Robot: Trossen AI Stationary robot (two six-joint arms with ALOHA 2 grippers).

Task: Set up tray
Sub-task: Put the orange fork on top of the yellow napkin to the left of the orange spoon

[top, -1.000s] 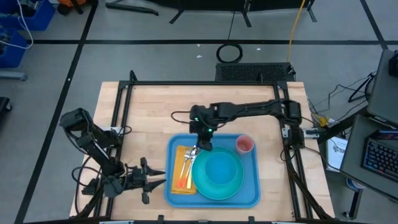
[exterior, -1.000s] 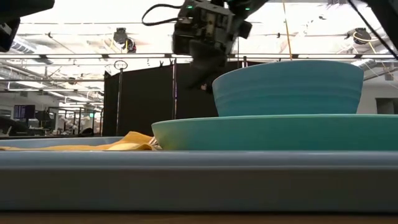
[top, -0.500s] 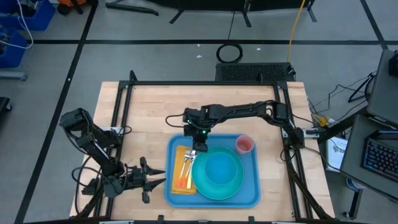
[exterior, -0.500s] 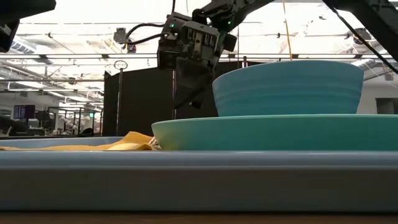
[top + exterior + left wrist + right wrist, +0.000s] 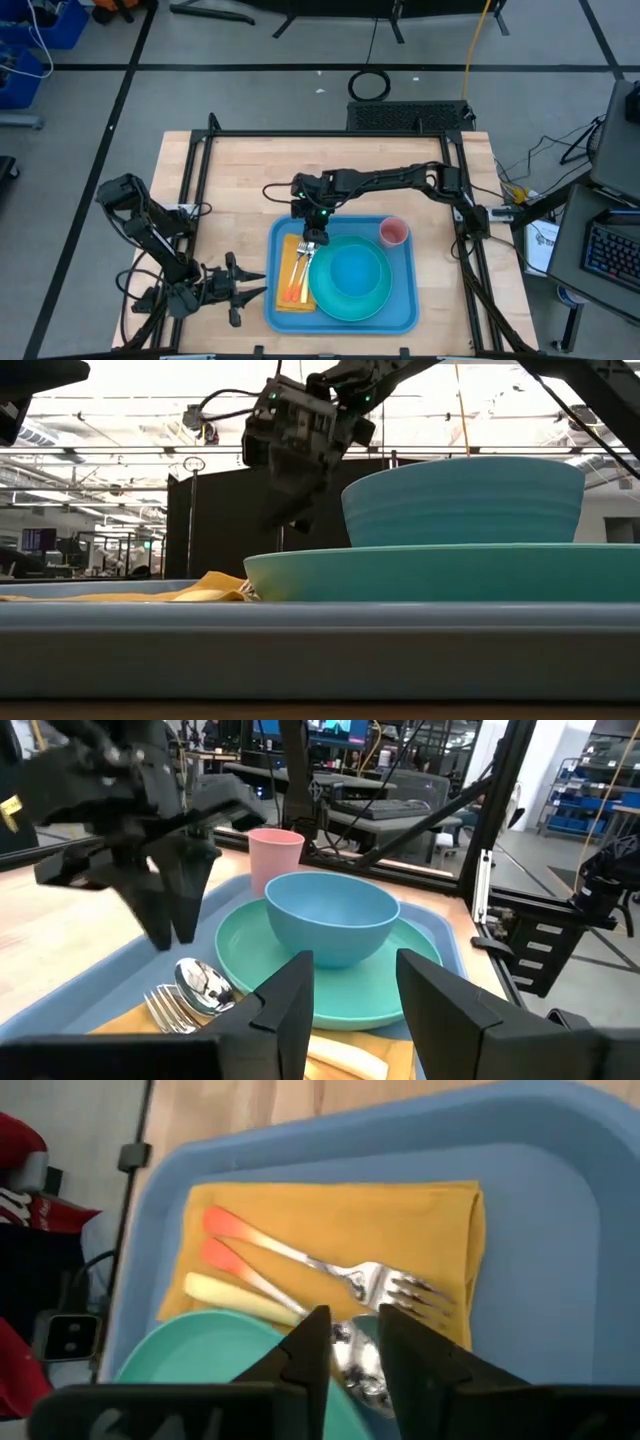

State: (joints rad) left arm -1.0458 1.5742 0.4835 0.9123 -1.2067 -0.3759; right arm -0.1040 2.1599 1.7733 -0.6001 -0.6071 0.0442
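The blue tray [image 5: 402, 300] lies at the table's near middle. On it stand a teal plate [image 5: 322, 300] with a blue bowl [image 5: 350, 272] and a pink cup [image 5: 393, 232]. A yellow napkin [image 5: 300, 1210] lies on the tray's left side. It carries a fork [image 5: 370, 1275], a spoon [image 5: 356, 1356] and other cutlery. My right gripper [image 5: 308, 236] hangs just above the spoon's bowl, slanting down, fingers slightly apart and holding nothing [image 5: 172, 935]. My left gripper [image 5: 262, 285] waits open, level, to the left of the tray.
The cutlery handles [image 5: 215, 1240] point toward the tray's near left corner. A black metal frame [image 5: 330, 135] runs around the tabletop. Bare wood [image 5: 250, 190] lies beyond and to the left of the tray.
My right gripper has gone toward the table's left edge and down, from over the plate's far rim to just above the cutlery heads on the napkin.
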